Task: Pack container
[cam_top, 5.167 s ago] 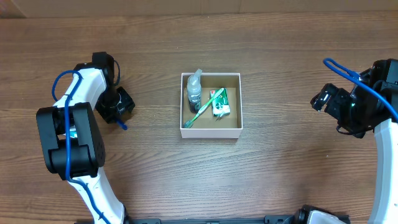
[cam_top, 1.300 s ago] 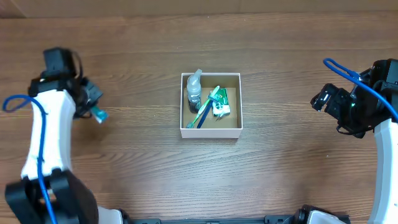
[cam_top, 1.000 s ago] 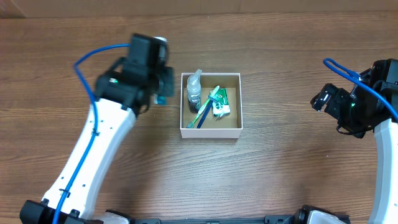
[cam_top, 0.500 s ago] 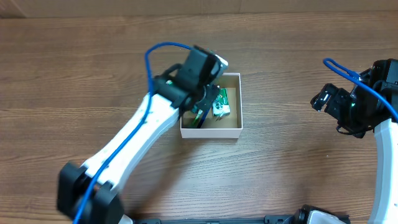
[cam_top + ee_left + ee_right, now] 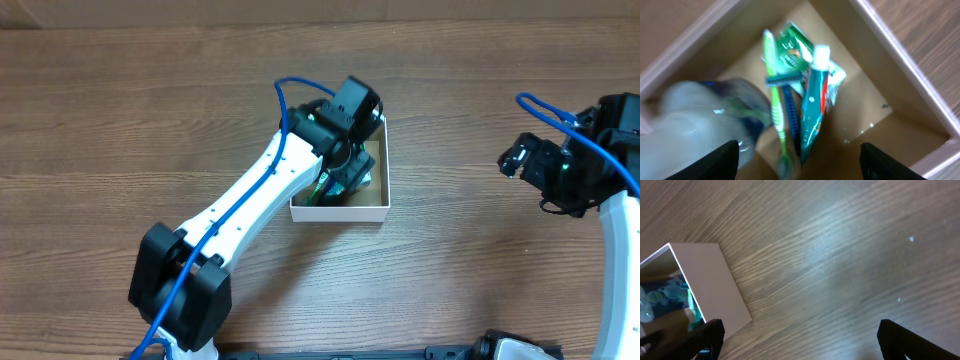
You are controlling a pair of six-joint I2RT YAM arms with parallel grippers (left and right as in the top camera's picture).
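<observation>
Where the left arm crosses the table from the lower left, we see the left gripper hanging over the container, which sits near the table's middle. From above, the arm's head hides much of the box's left half. In the left wrist view, we find its fingers set wide apart at the lower corners, touching nothing. Between them, from left to right, we note a blurred pale bottle, a green toothbrush, a blue razor with its head lying across the brush, and a teal tube with a white cap, leaning across a green packet. All rest on the brown floor inside the white walls. Whether the tube touches the razor we cannot tell. Farther right, well apart from the container, we place the right gripper above bare wood. Its fingers are likewise spread wide and hold nothing. A white corner of the container shows at the left edge of the right wrist view, with blue-green items inside.
</observation>
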